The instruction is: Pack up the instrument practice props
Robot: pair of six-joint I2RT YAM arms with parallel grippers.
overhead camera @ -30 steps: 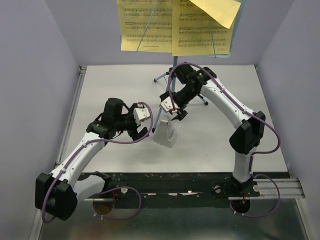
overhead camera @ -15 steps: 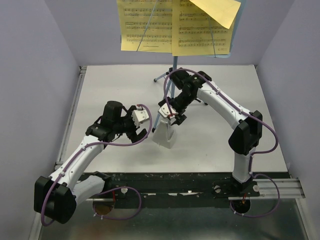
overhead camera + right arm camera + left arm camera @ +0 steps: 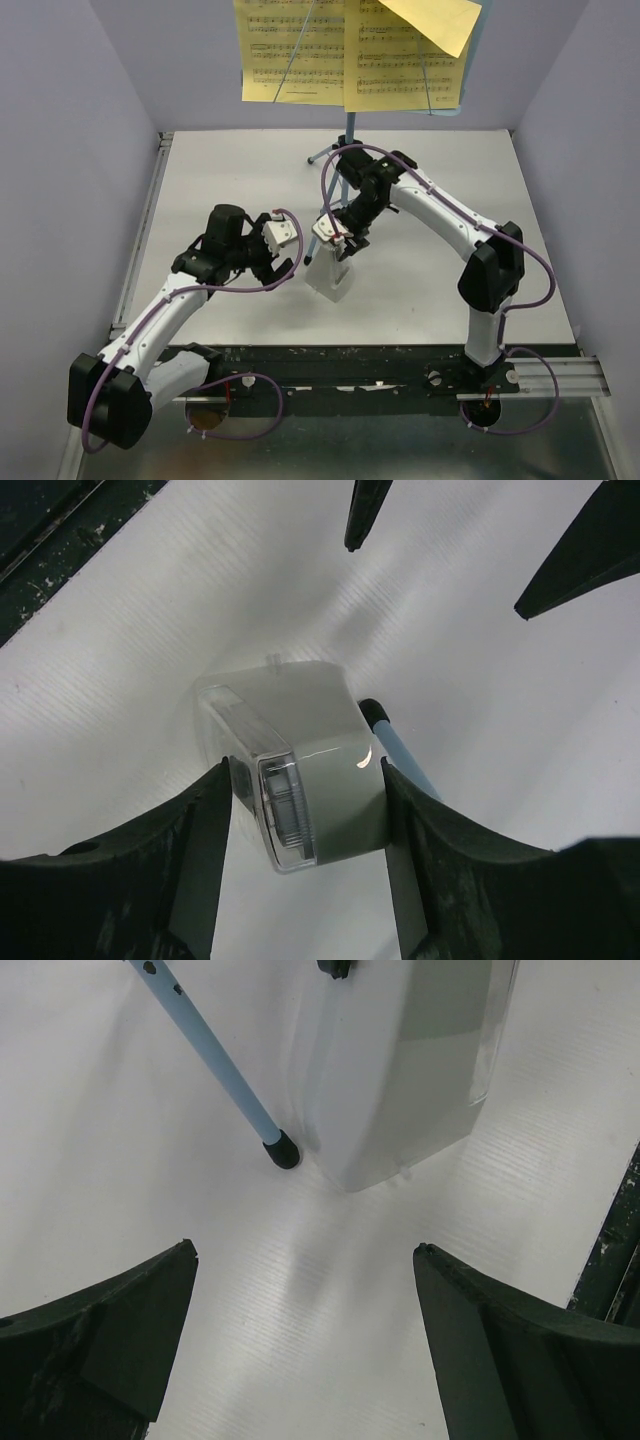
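Upright on the tabletop (image 3: 230, 180), the whitish plastic piece (image 3: 290, 720) is pinched between the right fingers (image 3: 190, 860). The music stand leg (image 3: 215, 1060) ends just beside the piece, and the left fingers (image 3: 110, 1330) hover spread near it.

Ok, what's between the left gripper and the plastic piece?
Just bare table ahead of the left gripper, in the left wrist view; the stand's foot sits beside the plastic piece.

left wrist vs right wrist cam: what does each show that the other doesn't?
Left wrist only: the left claw seen from behind, open over bare table; small holes in the stand leg. Right wrist only: the right claw clamped on the sides of the plastic piece; its clear ribbed end face. Both: the piece, the leg's black foot beside it, the dark table-edge rail.
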